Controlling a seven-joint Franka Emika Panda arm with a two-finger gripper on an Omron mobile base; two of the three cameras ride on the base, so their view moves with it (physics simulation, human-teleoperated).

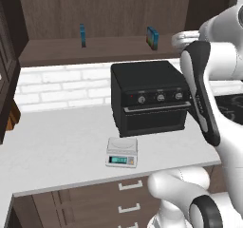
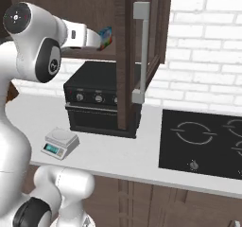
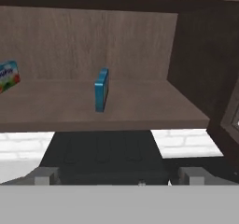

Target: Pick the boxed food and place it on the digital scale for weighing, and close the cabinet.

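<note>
The boxed food (image 1: 152, 38) stands on edge on the cabinet (image 1: 118, 8) shelf, above the oven. It is light blue, and the right base view shows its colourful label (image 2: 106, 37). In the hand view it is a thin teal slab (image 3: 101, 90), seen edge-on at the centre. My gripper (image 3: 119, 176) is open in front of the shelf and points straight at the box from some way off, with nothing between its fingers (image 2: 98, 37). The cabinet's right door (image 2: 151, 27) stands swung out. The digital scale (image 1: 122, 148) sits bare on the counter in front of the oven (image 2: 60, 141).
A black toaster oven (image 1: 149, 99) stands under the shelf. A thin dark-blue upright item (image 1: 83, 35) stands further left on the shelf; it is cut by the hand view's left edge (image 3: 8, 76), where it shows a colourful face. The left cabinet door (image 1: 7, 56) is open. A cooktop (image 2: 203, 143) lies to the right.
</note>
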